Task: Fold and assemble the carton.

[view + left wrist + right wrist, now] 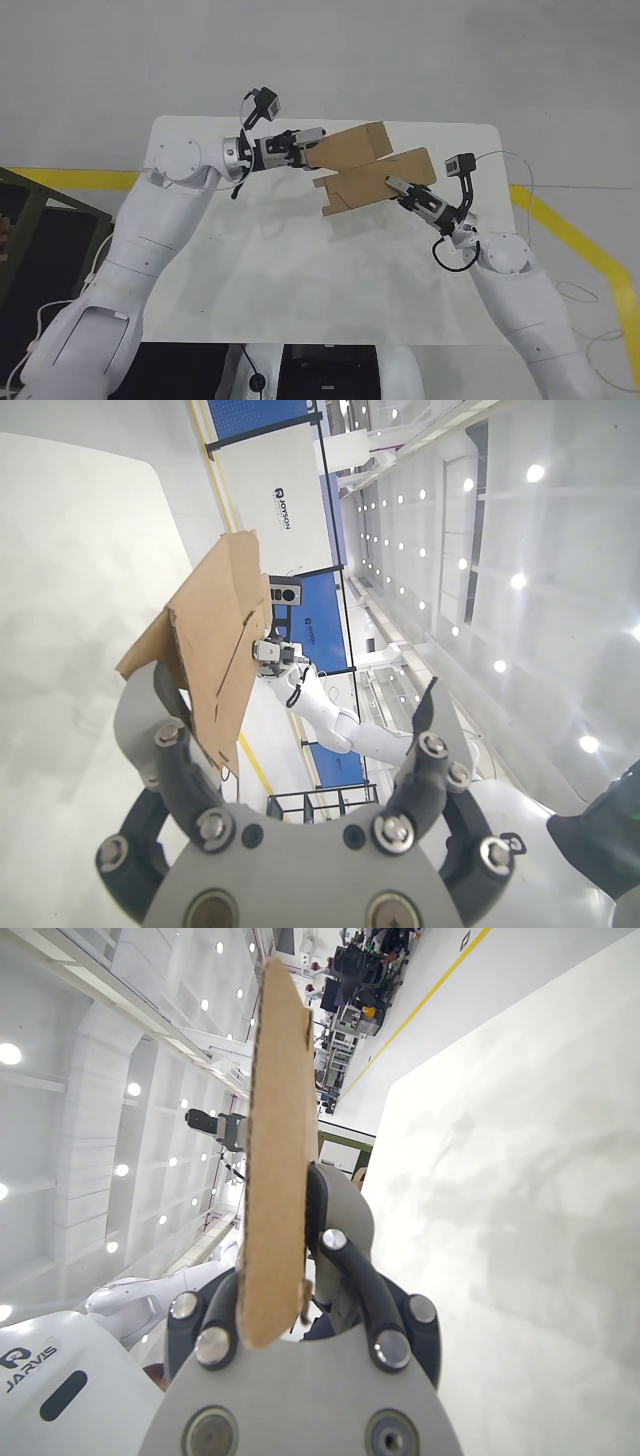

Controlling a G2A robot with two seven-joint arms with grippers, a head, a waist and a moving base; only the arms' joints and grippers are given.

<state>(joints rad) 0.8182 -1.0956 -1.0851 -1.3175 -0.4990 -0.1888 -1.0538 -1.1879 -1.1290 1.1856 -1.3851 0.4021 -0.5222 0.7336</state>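
Carton (365, 180) (flat corrugated brown board) pinched by right gripper (396, 185); left gripper (315, 148) spread, touching it.

Bright, even overhead light, round ceiling lamps (535, 473) flaring with streaked glare in the left wrist view, white table (300, 290) nearly washed out, faint diffuse shadow at 6 o'clock of the evenly lit carton (360, 185), straight lines bowed at wrist-view edges

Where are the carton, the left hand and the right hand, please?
carton (220, 615): left wrist view, on its broad brown panel.
left hand (312, 148): top view, midway between its fingertips.
right hand (395, 184): top view, midway between its fingertips.
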